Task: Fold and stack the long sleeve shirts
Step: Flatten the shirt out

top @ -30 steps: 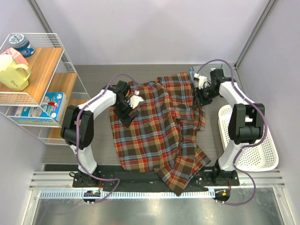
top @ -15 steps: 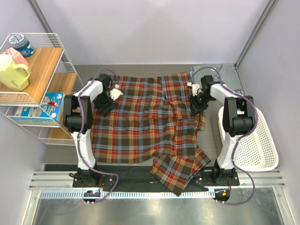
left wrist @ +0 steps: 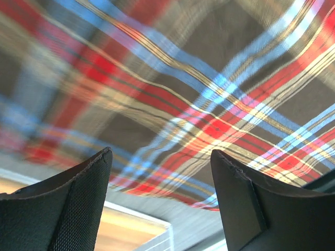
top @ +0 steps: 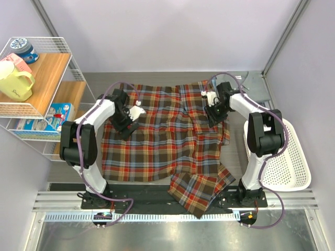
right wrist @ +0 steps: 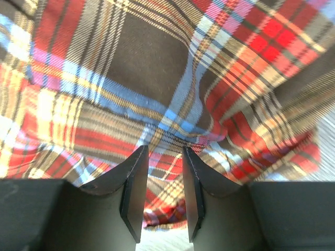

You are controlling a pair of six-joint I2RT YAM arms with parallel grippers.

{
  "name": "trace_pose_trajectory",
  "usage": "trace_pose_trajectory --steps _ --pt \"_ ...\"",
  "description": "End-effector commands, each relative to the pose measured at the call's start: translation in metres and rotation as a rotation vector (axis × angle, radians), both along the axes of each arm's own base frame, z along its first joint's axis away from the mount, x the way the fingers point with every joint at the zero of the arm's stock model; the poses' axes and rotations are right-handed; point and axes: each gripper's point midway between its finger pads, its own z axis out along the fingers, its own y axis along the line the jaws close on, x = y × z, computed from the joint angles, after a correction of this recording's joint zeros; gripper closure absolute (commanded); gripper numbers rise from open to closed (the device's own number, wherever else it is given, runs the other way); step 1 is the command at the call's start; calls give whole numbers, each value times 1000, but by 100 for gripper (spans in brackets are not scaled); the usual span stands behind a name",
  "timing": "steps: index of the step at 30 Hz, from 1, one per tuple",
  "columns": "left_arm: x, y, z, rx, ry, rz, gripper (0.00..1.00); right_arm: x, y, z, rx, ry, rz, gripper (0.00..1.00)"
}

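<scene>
Risk at the left gripper (left wrist: 159, 154): we judged that its black fingers (left wrist: 68, 204), spread low over the red, brown, blue and yellow plaid flannel shirt (top: 157, 146), could snag and drag it; that would wrinkle the flat panel
Risk at the right gripper (right wrist: 162, 151): a shallow pinch on the rumpled ridge could slip on lifting; the fold would land crooked
Left gripper: fingers stood wide apart; nothing lay between them; it sat over the shirt's far left part
Right gripper: a narrow gap; tips at a crease; we could not tell whether cloth was pinched
Shirt: it lay spread on the grey table (top: 251, 83) between the arms; its near right flap reached over the near edge
Beyond: a white plastic mesh basket (top: 285, 167) sat right of the right arm
</scene>
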Motion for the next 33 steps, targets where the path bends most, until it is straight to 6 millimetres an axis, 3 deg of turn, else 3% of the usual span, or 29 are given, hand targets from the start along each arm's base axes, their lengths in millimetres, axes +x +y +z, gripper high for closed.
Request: trace_pose_trajectory --steps 1,7,12,14,16,17,20,22,23,25,33 --pt "-14 12 -35 33 68 13 25 7 -10 -20 -72 16 15 63" --pt "-5 45 -66 144 94 55 27 30 -31 -35 -176 -1 23 63" --pt "-10 66 -66 227 82 18 28 20 -50 -28 -205 3 36 60" --pt "-14 63 -53 201 71 11 27 12 -37 1 -129 -20 58 54" --pt "-11 44 -36 100 50 13 26 -5 -20 28 -58 -13 96 47" --pt "-15 40 -23 72 51 32 25 -13 -6 55 11 -54 128 44" --pt "-11 23 0 -8 20 31 23 -55 15 71 37 -41 236 41" --pt "-8 19 6 -19 5 42 23 -76 26 62 8 -27 306 41" --pt "-8 19 6 -19 6 40 23 -93 25 46 -10 18 326 42" --pt "-7 19 1 -15 8 48 23 -106 27 25 -43 47 345 43" --pt "-17 27 -24 27 38 40 24 -118 7 -22 -172 127 389 44"
